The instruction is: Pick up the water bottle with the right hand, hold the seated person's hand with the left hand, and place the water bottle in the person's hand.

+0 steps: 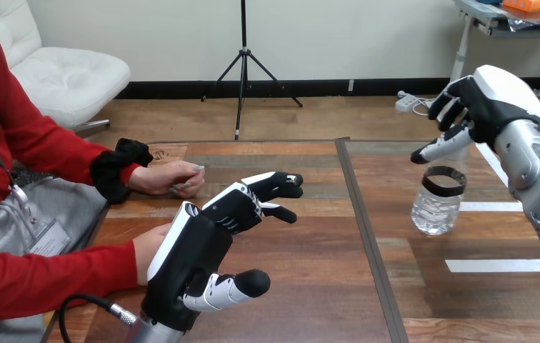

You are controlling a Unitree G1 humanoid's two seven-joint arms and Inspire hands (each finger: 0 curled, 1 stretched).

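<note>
Left hand (194, 250) nearest, low at the near left over the tabletop (324, 286): fingers stretched toward the right and loosely spread, thumb jutting out below, nothing enclosed, so open. Person's nearer hand (147, 251) shows just behind it at the left, partly hidden. Touching or merely beside: cannot tell. No robot finger is seen curled round it, so the hold is judged not yet made. Person's farther hand (171, 179) rests on the tabletop further back, loosely closed, well apart from both robot hands. Right hand (485, 107) is raised at the far right, fingers curled close by the top of the water bottle (438, 207), not yet gripping it. Bottle is below that hand, well apart from the person; whether its base is clear of the tabletop cannot be told. Step in hand, by judgement: grasp the bottle with the right hand; next, carry it across to the left while the left hand takes the person's nearer hand. To do it well: bring the left palm under or round that hand and close gently before the bottle arrives. Keep the bottle near upright, since a top-only grip may let it swing. Lower it into the person's palm and loosen the fingers only once it is supported. Bottle: clear plastic, ridged lower body, black band (443, 181) round the upper body, contents not discernible; probably light and easily dented.
</note>
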